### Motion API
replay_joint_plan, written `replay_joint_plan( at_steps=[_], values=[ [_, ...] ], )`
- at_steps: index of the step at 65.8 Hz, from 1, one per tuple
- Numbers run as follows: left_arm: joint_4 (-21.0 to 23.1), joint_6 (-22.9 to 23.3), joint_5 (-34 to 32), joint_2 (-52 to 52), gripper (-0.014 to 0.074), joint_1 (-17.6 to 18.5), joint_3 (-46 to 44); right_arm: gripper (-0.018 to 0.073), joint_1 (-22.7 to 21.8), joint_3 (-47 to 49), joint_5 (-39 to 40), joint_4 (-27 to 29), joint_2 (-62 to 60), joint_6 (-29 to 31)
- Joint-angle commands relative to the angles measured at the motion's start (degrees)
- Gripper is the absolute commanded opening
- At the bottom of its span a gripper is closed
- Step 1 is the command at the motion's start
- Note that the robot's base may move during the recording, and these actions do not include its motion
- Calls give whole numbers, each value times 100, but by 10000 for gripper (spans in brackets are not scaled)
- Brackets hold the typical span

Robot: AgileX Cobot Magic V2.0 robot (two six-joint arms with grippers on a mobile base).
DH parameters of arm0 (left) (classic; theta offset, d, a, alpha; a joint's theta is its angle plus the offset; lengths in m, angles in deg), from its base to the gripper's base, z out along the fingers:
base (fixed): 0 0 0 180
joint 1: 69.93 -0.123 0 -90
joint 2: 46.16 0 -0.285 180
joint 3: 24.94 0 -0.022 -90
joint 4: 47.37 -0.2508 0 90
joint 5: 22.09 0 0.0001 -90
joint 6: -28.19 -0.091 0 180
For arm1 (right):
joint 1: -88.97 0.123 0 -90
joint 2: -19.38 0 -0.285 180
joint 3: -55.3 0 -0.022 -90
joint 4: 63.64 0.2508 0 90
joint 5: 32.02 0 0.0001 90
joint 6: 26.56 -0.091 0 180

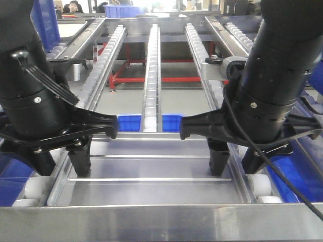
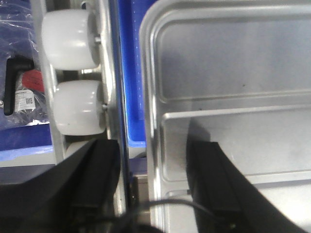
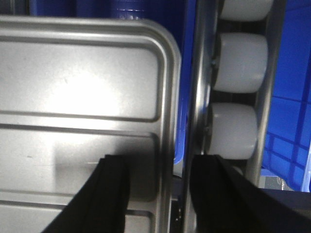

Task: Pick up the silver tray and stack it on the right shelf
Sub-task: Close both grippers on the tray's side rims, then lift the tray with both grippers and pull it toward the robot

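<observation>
Here the silver tray (image 1: 151,169) lies flat at the near end of a roller rack, just behind a flat steel front bar (image 1: 161,222), with its two raised ribs running left to right. Big white rollers (image 1: 34,189) flank it on both sides. Blue crates (image 1: 128,122) show below the rack, past the tray's far rim.

The left arm (image 1: 30,91) comes down over the tray's left edge. The left jaws stand apart, straddling the rim. In the left wrist view one finger (image 2: 214,189) sits inside the tray on its floor side. The other finger (image 2: 92,179) hangs outside the rim, beside the steel rail that carries two white rollers (image 2: 70,39). A gap shows between each finger and the rim, so the rim is not clamped.

The right arm (image 1: 272,85) mirrors this at the tray's right edge. The right jaws are likewise apart. One finger (image 3: 112,194) is over the tray floor and the other (image 3: 218,194) is outside, over the rail with its white rollers (image 3: 240,63). The rounded rim runs free between them.

Beyond the tray, three rails of white rollers (image 1: 151,65) run away toward the far end, above a red frame (image 1: 151,79). Of the right shelf (image 1: 236,31), only a slanting rail of small pale rollers shows at the far right, well apart from the tray.
</observation>
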Motion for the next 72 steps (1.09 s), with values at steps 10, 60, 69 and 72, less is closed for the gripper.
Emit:
replay_joint_plan(
  at_steps=[10,60,69,72],
  values=[
    [-20,13,-103,176,253,20,-146,416,-30,110,58,-12,-141,13],
    [131,13,140,176,-92,20,-327,59,-30,284,-387,-6,-237,8],
    [131,-121,688,242,-92,20,-703,59,-30,602,-895,-6,-440,8],
    [143,-165,852,293,-92,20,-842,59,-30,679,-1025,-6,-519,8]
  ],
)
